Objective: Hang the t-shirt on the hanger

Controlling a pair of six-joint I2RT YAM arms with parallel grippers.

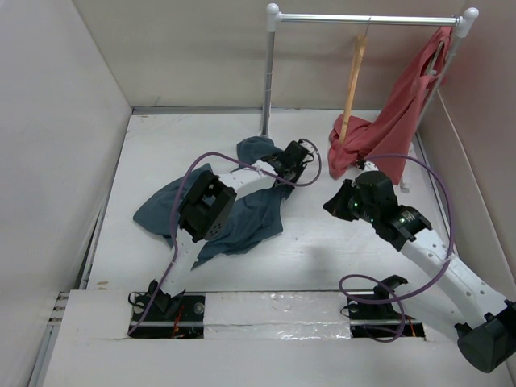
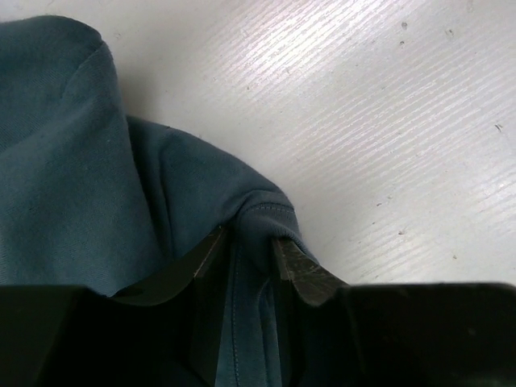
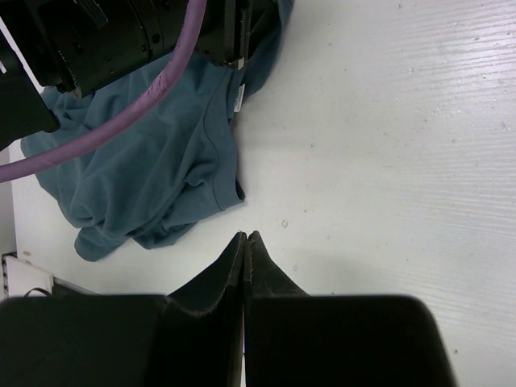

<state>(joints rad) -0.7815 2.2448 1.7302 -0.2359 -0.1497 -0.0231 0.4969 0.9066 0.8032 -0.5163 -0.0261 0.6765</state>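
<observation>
Soft slate-blue cotton t-shirt [image 1: 246, 222] lies crumpled mid-table, toward the left edge, partly hidden under the left arm [image 1: 211, 201]. Left gripper [image 2: 250, 242], part open, straddles a fold of its edge. Right gripper [image 3: 246, 239] has its fingers pressed together, holding nothing. Light tan wooden hanger [image 1: 353, 81] hangs near the far right corner, its lower end in front of the coral-red garment [image 1: 395, 121].

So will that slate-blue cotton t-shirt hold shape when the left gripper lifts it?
Probably not: the t-shirt lies in soft folds, so should drape limply. The left gripper straddles one hemmed edge, so the rest likely hangs and drags.

Matt soft cloth t-shirt [image 1: 242, 222], tan wooden hanger [image 1: 352, 89], glossy metal rail [image 1: 367, 18].
</observation>
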